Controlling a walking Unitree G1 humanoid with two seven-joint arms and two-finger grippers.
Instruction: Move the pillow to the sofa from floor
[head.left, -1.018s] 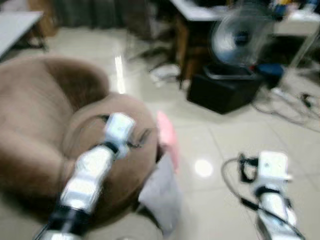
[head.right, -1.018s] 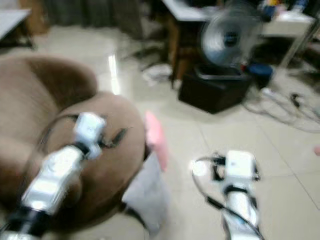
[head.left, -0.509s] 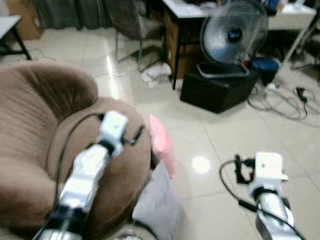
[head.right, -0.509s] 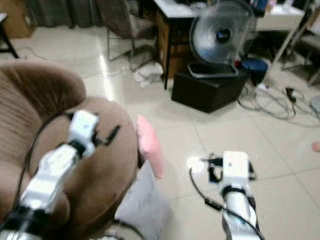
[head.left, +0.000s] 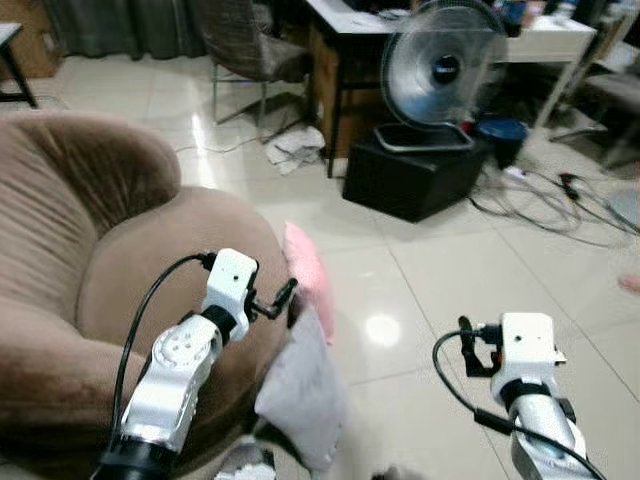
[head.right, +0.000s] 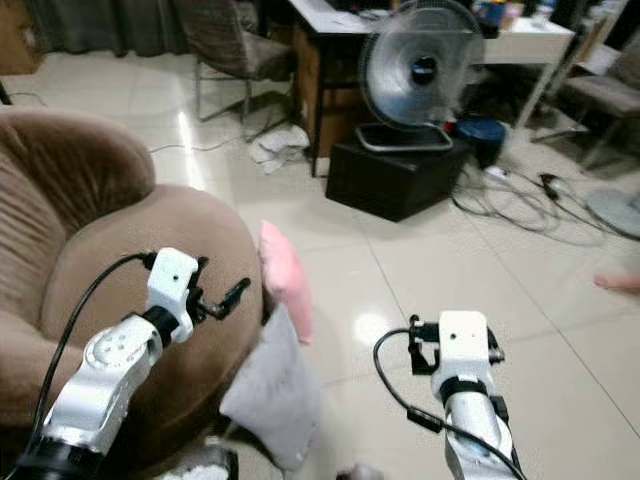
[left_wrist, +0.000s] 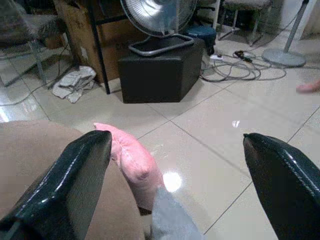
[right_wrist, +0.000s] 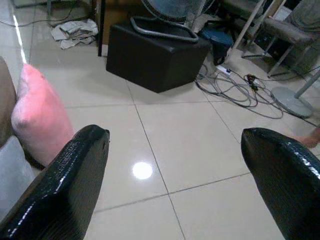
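Observation:
A pink pillow (head.left: 303, 280) stands on edge on the tiled floor, leaning against the round seat of the brown sofa (head.left: 90, 260). A grey pillow (head.left: 300, 395) leans just in front of it, nearer to me. My left gripper (left_wrist: 175, 145) is open, held over the sofa seat and pointing at the pink pillow (left_wrist: 131, 162), a short way from it. My right gripper (right_wrist: 175, 135) is open above bare floor, to the right of both pillows; the pink pillow (right_wrist: 42, 120) is seen beside one finger.
A standing fan (head.left: 440, 65) sits on a black box (head.left: 415, 175) ahead, with loose cables (head.left: 540, 205) to its right. A desk, a chair (head.left: 255, 55) and a crumpled cloth (head.left: 295, 148) lie beyond. Part of a person (head.left: 630, 283) shows at the right edge.
The whole picture has shifted left and grown sharper, so the camera has moved. Both arms hold much the same pose, and the pillows still lean against the sofa.

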